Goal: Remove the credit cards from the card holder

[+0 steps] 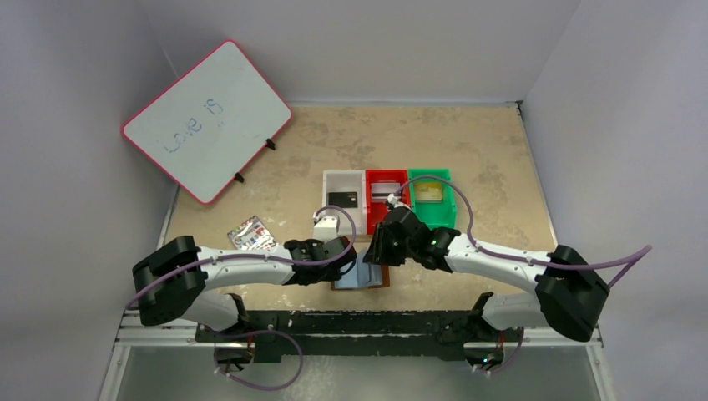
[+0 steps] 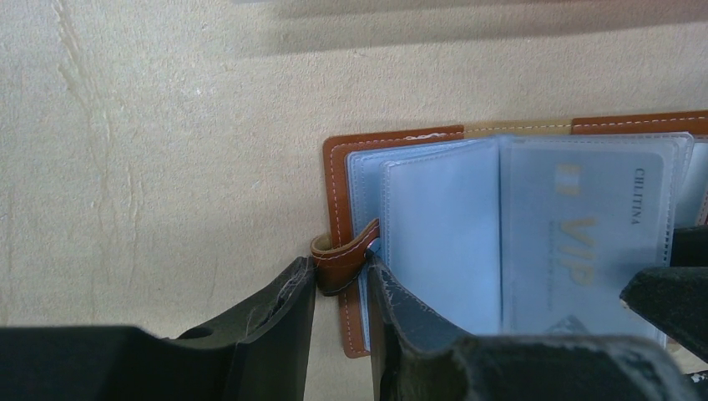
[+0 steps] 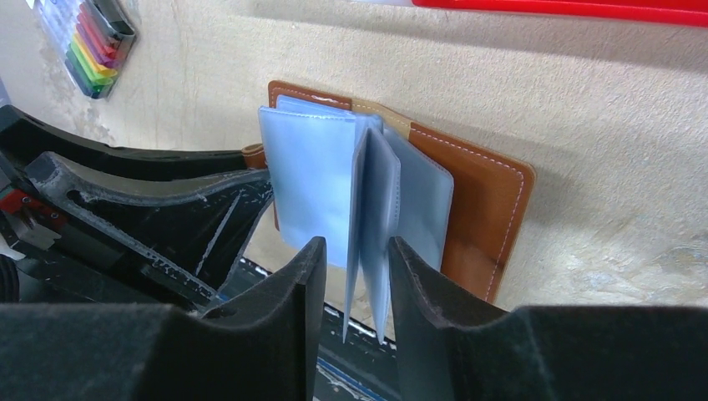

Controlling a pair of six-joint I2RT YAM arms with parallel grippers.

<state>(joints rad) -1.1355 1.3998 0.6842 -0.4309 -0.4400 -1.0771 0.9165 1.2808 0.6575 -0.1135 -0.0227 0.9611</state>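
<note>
Card holder [image 1: 363, 277] lies open on the table [image 1: 484, 167] at the near edge, between the two arms, brown leather down and bluish sleeves [image 3: 309, 175] up. Left gripper [image 2: 341, 288] is nearly closed, pinching the holder by its snap tab [image 2: 344, 259] – both fingers touch the tab, pads low at the table. Right gripper [image 3: 357, 276] is partly open, straddling a couple of sleeve leaves that stand upright between its fingers [image 3: 292, 292]; there is a gap on the left finger's side, so no firm hold. One upright sleeve shows "VIP" lettering [image 2: 584, 238] through the plastic. Some credit cards are out of the holder, one in each bin behind it – black card [image 1: 343, 200] in the white bin [image 1: 344, 174], silvery card [image 1: 385, 190] in the red bin [image 1: 386, 173], gold card [image 1: 429, 192] in the green bin [image 1: 430, 172]. Rainbow-striped pack [image 1: 251, 235] sits left of the left gripper, apart from everything.
</note>
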